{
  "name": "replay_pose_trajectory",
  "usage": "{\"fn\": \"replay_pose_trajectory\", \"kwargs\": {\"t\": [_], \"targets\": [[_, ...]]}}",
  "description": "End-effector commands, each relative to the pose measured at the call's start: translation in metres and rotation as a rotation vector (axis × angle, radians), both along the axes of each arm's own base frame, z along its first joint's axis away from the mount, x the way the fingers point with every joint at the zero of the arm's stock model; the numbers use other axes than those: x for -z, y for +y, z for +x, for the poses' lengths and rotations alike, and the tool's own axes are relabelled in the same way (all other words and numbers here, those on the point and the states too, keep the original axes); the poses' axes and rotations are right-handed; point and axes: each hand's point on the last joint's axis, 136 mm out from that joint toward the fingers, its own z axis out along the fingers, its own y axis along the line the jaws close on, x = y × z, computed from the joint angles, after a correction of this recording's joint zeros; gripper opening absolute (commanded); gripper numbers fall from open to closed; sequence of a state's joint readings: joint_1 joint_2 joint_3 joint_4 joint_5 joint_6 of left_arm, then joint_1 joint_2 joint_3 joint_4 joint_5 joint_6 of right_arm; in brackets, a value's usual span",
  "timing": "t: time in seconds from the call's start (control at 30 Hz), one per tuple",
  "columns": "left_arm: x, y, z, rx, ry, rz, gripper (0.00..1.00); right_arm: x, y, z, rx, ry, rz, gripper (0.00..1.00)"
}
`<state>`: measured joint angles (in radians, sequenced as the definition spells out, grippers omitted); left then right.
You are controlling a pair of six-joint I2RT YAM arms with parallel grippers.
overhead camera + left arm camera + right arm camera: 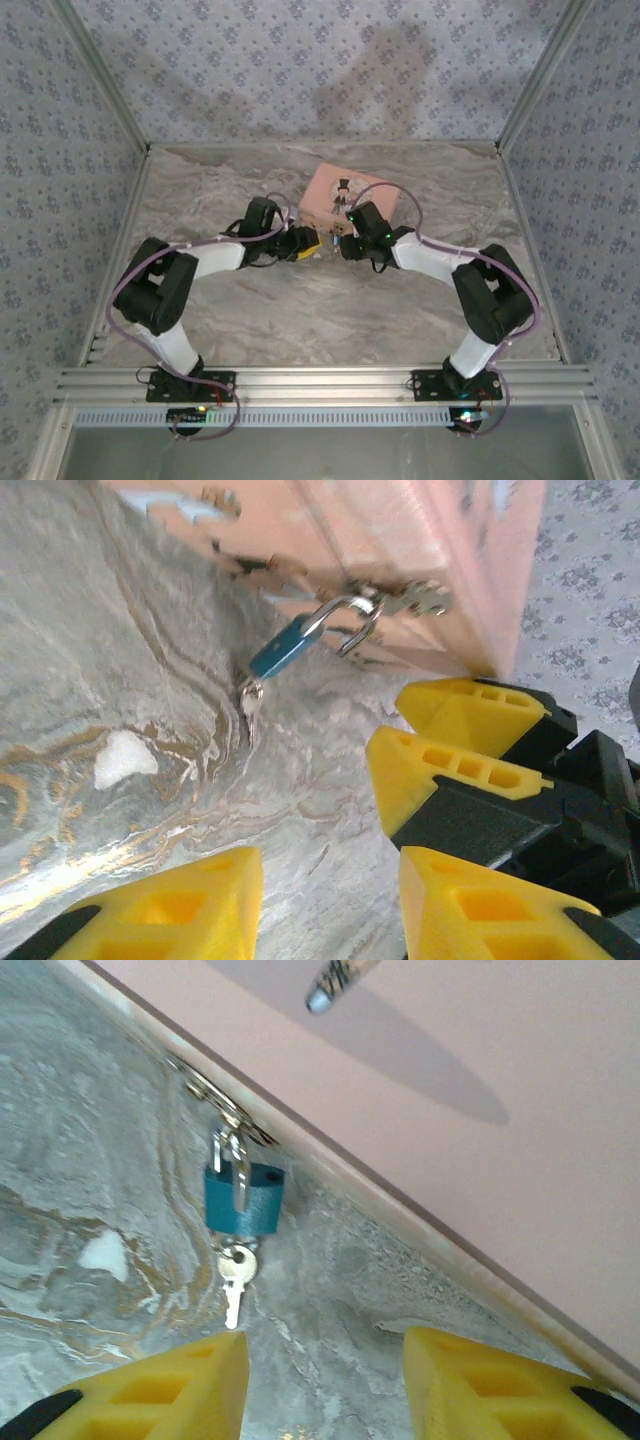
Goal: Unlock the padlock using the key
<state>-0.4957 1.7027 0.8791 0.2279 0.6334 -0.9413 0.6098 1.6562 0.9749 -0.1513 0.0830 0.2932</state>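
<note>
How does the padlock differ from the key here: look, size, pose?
Colour: the padlock has a blue body, while the key is pale silvery metal.
Size: the padlock is broader and bulkier, and the key is slimmer and smaller.
Pose: the padlock hangs by its shackle from the pink tin's clasp, while the key hangs from the padlock's lower end.
Shared: both are small and sit together beside the tin.
</note>
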Motion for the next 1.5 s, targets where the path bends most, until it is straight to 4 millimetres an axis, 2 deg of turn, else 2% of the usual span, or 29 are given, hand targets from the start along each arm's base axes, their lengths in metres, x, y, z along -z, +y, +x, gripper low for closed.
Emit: {"fn": "replay_pose_trajectory", "kwargs": {"t": [0.0, 0.13, 0.2, 0.4, 0.57, 0.9, 1.27, 1.47], "targets": [[-0.027, 0.016, 0.023, -0.059, -0.129, 0.053, 0.42, -0.02, 0.007, 0.002, 0.012, -0.053, 0.05, 0.46], [-0.039, 0.032, 0.046, -0.123, -0.181, 0.096, 0.45, -0.027, 0.016, 0.001, 0.036, -0.092, 0.027, 0.5], [-0.043, 0.037, 0.057, -0.144, -0.202, 0.11, 0.46, -0.024, 0.021, 0.0, 0.06, -0.106, 0.006, 0.52], [-0.048, 0.045, 0.088, -0.191, -0.228, 0.134, 0.46, -0.002, 0.028, 0.011, 0.125, -0.104, -0.026, 0.53], [-0.047, 0.047, 0.103, -0.209, -0.229, 0.146, 0.46, 0.011, 0.034, 0.019, 0.16, -0.096, -0.052, 0.53], [-0.045, 0.05, 0.106, -0.217, -0.226, 0.149, 0.46, 0.03, 0.046, 0.023, 0.152, -0.088, -0.088, 0.49], [-0.041, 0.05, 0.105, -0.218, -0.212, 0.142, 0.46, 0.05, 0.043, 0.025, 0.184, -0.062, -0.13, 0.45], [-0.038, 0.051, 0.104, -0.22, -0.209, 0.146, 0.46, 0.056, 0.043, 0.025, 0.183, -0.055, -0.136, 0.35]]}}
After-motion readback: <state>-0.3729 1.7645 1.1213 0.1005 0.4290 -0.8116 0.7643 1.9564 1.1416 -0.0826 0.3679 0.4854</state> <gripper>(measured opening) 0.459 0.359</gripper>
